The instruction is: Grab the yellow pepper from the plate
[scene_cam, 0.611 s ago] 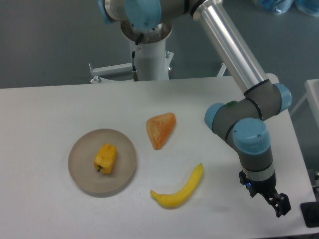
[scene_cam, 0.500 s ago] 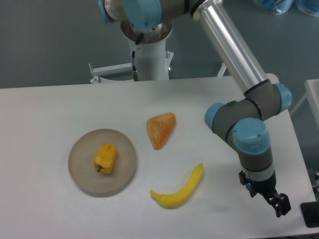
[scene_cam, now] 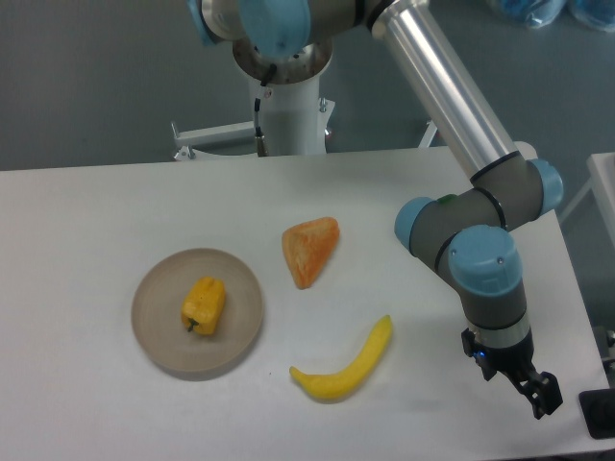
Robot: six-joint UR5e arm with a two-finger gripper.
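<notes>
Camera: pepper (scene_cam: 204, 305) lies on the plate (scene_cam: 154, 331), left on the bench (scene_cam: 96, 221).
My claw (scene_cam: 538, 394) hangs far right, well apart; released, not clenched.

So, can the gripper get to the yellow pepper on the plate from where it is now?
Probably yes. The yellow pepper lies uncovered on the plate, open from above. The gripper is far across the table; the banana lies between, low enough to pass over.
</notes>
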